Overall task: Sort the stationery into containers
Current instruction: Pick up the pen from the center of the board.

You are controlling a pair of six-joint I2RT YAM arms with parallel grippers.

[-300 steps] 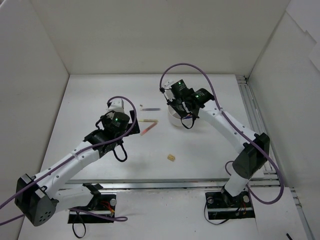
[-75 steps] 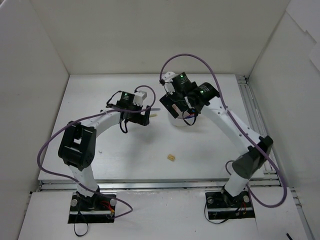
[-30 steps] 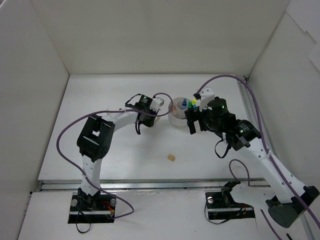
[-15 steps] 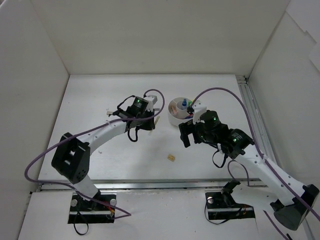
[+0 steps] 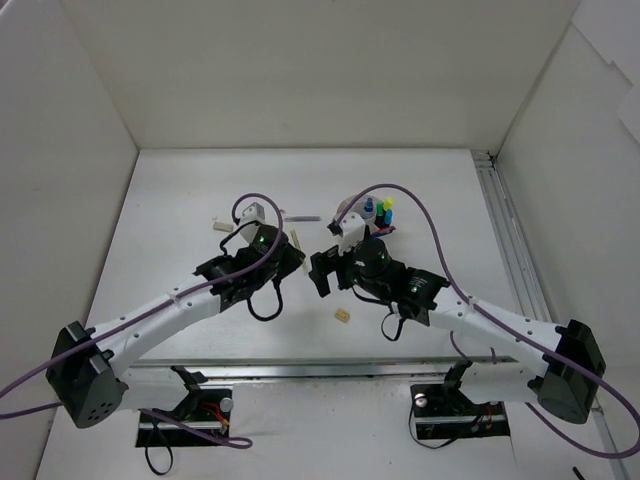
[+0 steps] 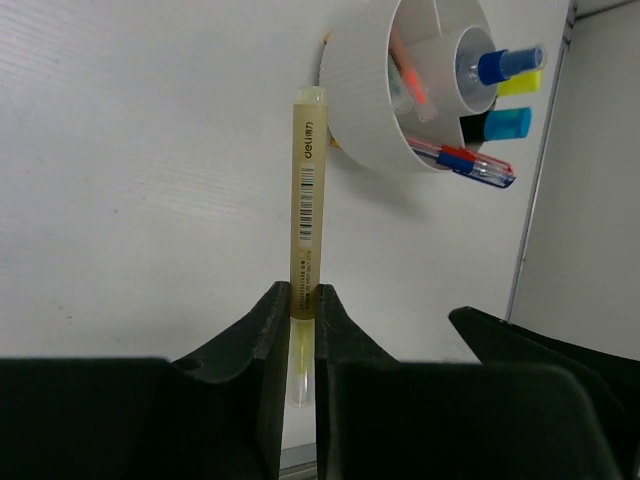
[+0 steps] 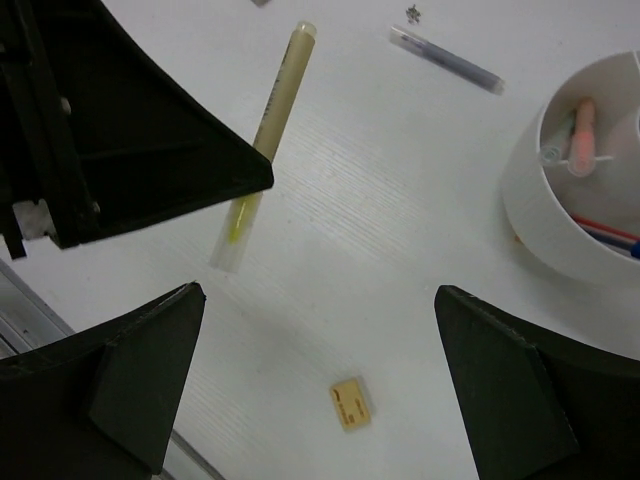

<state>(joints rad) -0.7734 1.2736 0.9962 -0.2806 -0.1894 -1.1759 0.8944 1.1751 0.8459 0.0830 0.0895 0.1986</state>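
While the left gripper (image 6: 298,303) pinches a pale yellow pen (image 6: 305,190) near its capped tip end, jaws drawn narrow on the barrel, the pen's tail end points toward the far edge of the worktop (image 5: 180,200), a little left of the middle. The pen is clear of the surface. Off to its right, nearer the far edge, sits the round white organizer (image 6: 365,95), apart from the pen. In its compartments stand a blue-capped marker (image 6: 503,63), a yellow-capped highlighter (image 6: 520,82), a highlighter with a blue-green cap (image 6: 505,122), a red and blue pen (image 6: 468,163) leaning over the rim, and a pink pencil (image 6: 408,82). The right gripper (image 7: 318,300) hangs over the middle of the worktop with its jaws spread wide, holding nothing. A small beige eraser (image 7: 350,403) lies below it, toward the near edge. A thin violet-grey pencil (image 7: 445,60) lies flat just beyond the yellow pen's tail end
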